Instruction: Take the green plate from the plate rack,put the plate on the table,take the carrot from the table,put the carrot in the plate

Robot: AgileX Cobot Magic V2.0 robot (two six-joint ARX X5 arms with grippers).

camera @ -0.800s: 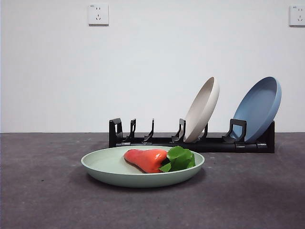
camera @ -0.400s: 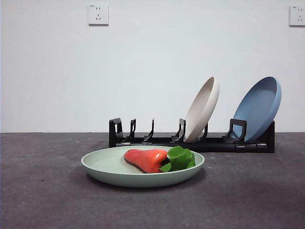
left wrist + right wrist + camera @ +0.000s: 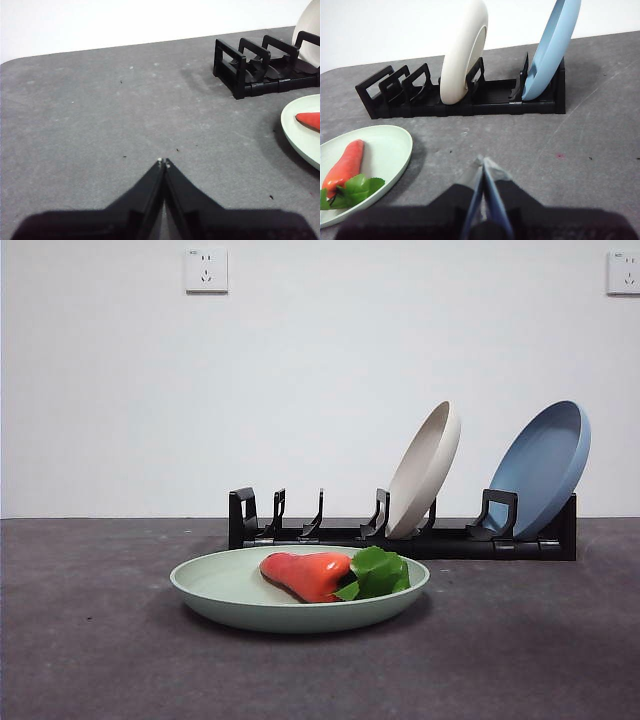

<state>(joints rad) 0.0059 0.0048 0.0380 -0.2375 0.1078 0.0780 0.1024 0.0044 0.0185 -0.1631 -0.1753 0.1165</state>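
Observation:
The green plate point(image 3: 250, 592) lies flat on the dark grey table point(image 3: 90, 640) in front of the plate rack point(image 3: 400, 537). The carrot point(image 3: 308, 573) lies in the plate, its green leaves to the right. The right wrist view shows the plate point(image 3: 385, 150) with the carrot point(image 3: 345, 165) in it and the rack point(image 3: 460, 97) behind. The left wrist view shows the plate's edge point(image 3: 300, 125), the carrot's tip point(image 3: 309, 120) and the rack's end point(image 3: 250, 67). My left gripper point(image 3: 163, 162) is shut and empty above bare table. My right gripper point(image 3: 482, 161) is shut and empty, beside the plate.
A cream-beige plate point(image 3: 425, 470) and a blue plate point(image 3: 545, 468) stand leaning in the rack's right slots. The rack's left slots hold nothing. A white wall with two sockets point(image 3: 206, 270) stands behind the table.

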